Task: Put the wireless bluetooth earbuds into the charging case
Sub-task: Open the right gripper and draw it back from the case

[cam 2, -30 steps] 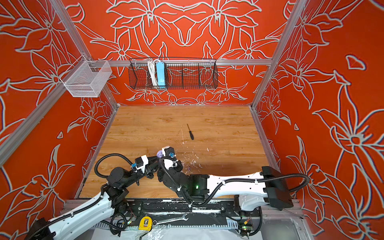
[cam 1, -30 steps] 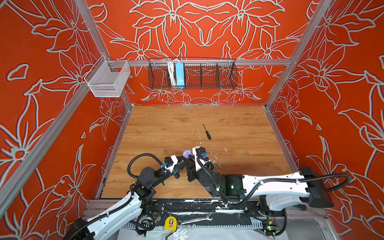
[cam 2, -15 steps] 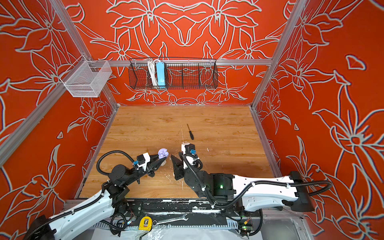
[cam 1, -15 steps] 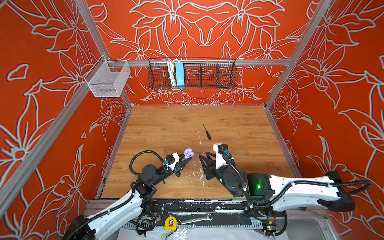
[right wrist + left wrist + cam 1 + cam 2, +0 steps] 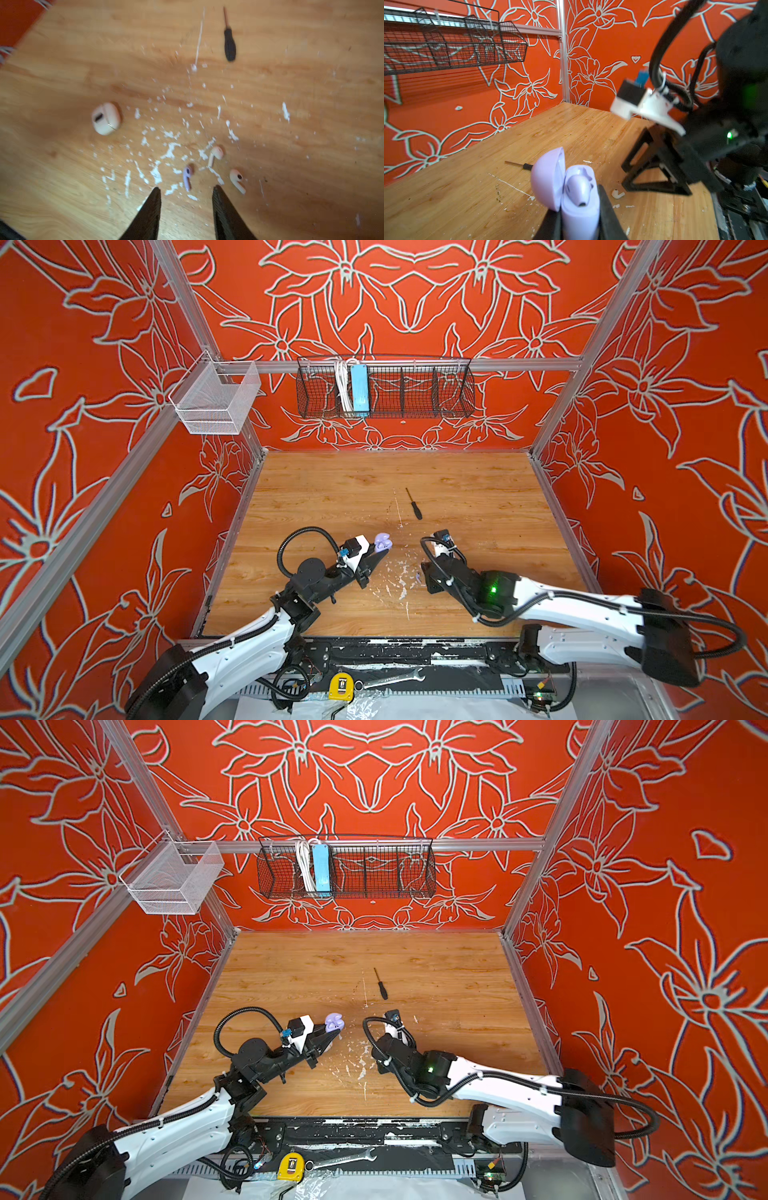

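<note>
My left gripper (image 5: 578, 199) is shut on an upright lavender charging case (image 5: 579, 209) whose lid stands open; one lavender earbud (image 5: 578, 188) sits in it. In both top views the case (image 5: 382, 542) (image 5: 334, 1022) shows just above the table, left of the middle. My right gripper (image 5: 186, 187) is open and empty, low over the table (image 5: 426, 578). A loose lavender earbud (image 5: 187, 177) lies just ahead of its fingertips. Two cream-white earbuds (image 5: 216, 154) (image 5: 238, 179) lie beside it. One cream earbud (image 5: 617, 194) also shows in the left wrist view.
A closed cream-white case (image 5: 106, 118) lies on the wooden table (image 5: 478, 497) among white flecks. A black screwdriver (image 5: 414, 506) (image 5: 229, 44) lies farther back near the middle. Two wire baskets (image 5: 384, 385) hang on the back and left walls.
My right gripper has pulled away to the right from the case in the left gripper, and its jaws have opened. The left gripper still holds the lavender case.
</note>
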Robot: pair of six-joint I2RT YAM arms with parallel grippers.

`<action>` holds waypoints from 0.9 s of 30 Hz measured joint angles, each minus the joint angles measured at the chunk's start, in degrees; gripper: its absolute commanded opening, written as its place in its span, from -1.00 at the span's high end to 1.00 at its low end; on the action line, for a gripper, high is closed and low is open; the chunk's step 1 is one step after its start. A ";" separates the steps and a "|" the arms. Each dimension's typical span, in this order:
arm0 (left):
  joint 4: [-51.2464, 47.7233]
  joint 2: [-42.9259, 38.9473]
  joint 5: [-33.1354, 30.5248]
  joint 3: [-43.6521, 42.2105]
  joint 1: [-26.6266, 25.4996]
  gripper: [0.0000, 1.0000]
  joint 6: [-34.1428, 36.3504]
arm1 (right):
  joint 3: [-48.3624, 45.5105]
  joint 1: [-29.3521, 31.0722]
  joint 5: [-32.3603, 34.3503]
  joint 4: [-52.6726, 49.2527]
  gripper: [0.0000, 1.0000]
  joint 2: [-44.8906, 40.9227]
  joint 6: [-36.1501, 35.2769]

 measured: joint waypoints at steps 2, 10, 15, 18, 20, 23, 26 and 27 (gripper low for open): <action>-0.09 0.26 -1.70 0.02 0.00 1.00 -0.31 | 0.15 -0.61 -2.84 -0.87 0.14 3.72 0.04; -1.36 0.48 -4.83 0.02 0.02 1.00 -0.76 | 6.43 -0.96 -11.21 -1.68 0.14 13.75 -1.31; -1.81 0.24 -5.75 0.02 0.02 1.00 -0.87 | 9.49 -1.11 -12.55 -1.90 0.18 18.73 -2.47; -1.86 0.22 -5.92 0.02 0.02 1.00 -1.14 | 11.43 -1.49 -12.66 -2.84 0.19 21.66 -3.67; -1.92 0.22 -6.14 0.02 0.02 1.00 -1.33 | 12.87 -2.01 -12.57 -3.91 0.21 23.15 -4.85; -2.29 0.24 -7.17 0.02 0.09 1.00 -1.53 | 14.62 -3.08 -12.24 -5.01 0.22 24.33 -6.14; -2.43 0.22 -7.50 0.02 0.07 1.00 -1.57 | 15.30 -3.93 -11.54 -5.66 0.22 24.81 -6.99; -2.45 0.22 -7.52 0.02 0.07 1.00 -1.57 | 15.30 -4.04 -11.47 -5.77 0.23 24.85 -7.15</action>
